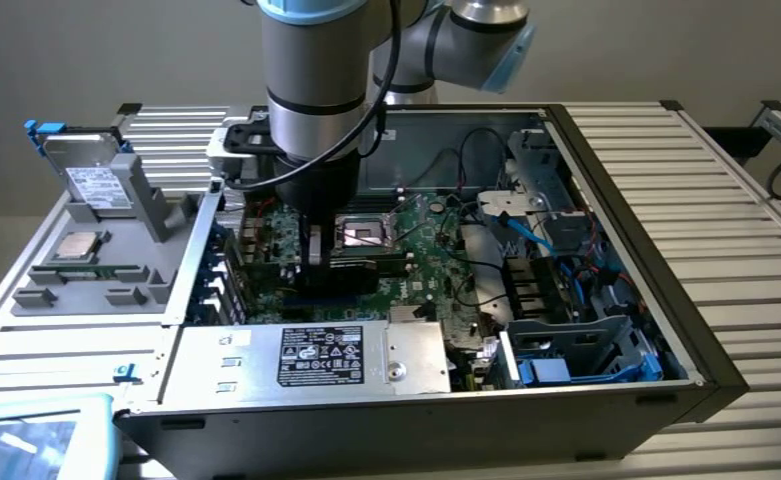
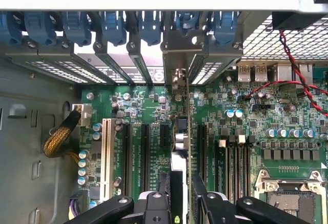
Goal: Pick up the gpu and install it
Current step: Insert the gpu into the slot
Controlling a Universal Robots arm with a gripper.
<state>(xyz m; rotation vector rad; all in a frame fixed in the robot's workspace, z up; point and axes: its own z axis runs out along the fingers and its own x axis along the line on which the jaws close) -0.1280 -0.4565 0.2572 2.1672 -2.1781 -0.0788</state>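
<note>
The gpu [image 2: 187,131] stands on edge between my gripper's [image 2: 180,198] two black fingers [image 2: 163,188], a thin green board running away from me with a dark cooler on one face. Its metal bracket [image 2: 177,49] reaches the row of rear slot openings in the case. The card sits low over a black expansion slot of the green motherboard [image 2: 246,126]; whether it is seated I cannot tell. In the exterior view my gripper [image 1: 314,255] is lowered into the open computer case [image 1: 630,150], over the motherboard's [image 1: 424,250] left part, shut on the card.
Black slots [image 2: 143,152] and a white slot [image 2: 106,152] lie beside the card, with blue retainer clips [image 2: 113,26] above. The CPU socket [image 2: 292,198] and red wires [image 2: 297,65] are close by. A power supply [image 1: 323,355] fronts the case; a grey tray [image 1: 43,295] stands left.
</note>
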